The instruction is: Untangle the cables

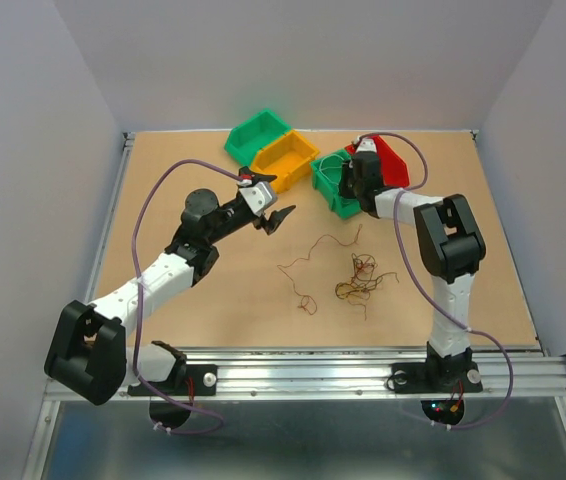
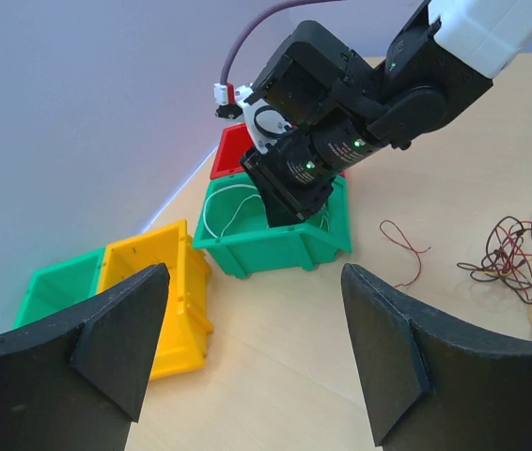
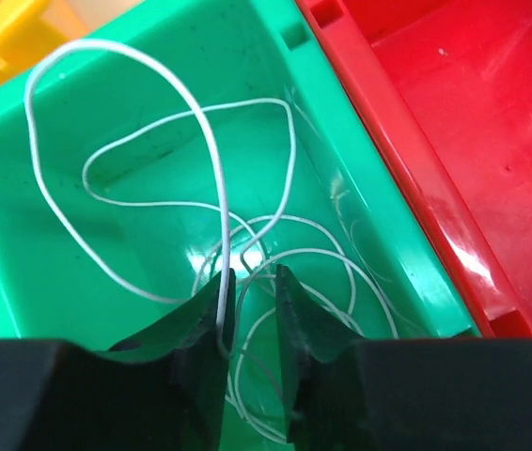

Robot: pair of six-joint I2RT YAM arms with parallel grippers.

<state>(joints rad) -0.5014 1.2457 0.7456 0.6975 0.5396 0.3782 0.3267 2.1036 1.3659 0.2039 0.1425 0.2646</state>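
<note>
A: Right gripper point(image 3: 255, 277)?
B: Down inside the green bin point(image 3: 22, 282). Jaws parted by a narrow gap, wider than a wire. A white wire point(image 3: 214, 150) runs down between them and lies against one finger point(image 3: 195, 338). It does not look pinched.

A: Left gripper point(image 2: 252, 277)?
B: Wide open, nothing between the fingers. It hangs above the table point(image 1: 213, 300), facing the bins.

A: The cables?
B: The white wire sits in loose loops on the green bin's floor, with one tall loop rising toward the rim. The others are on the table: a tangle point(image 1: 361, 278) of red, yellow and dark strands in front of the right arm, and a wavy red strand point(image 2: 414, 246) near it, lying apart.

A: What differs between views?
B: Overhead, the right wrist hides its own fingers but the white wire can be made out. That view gives the bin row: far green bin point(image 1: 256, 130), yellow bin point(image 1: 285, 155), green bin, red bin point(image 1: 391, 160). Only the right wrist view shows the jaw gap. The left wrist view shows the right arm dipped into the green bin, white loops at its rim, and the tangle at the frame's right edge.
</note>
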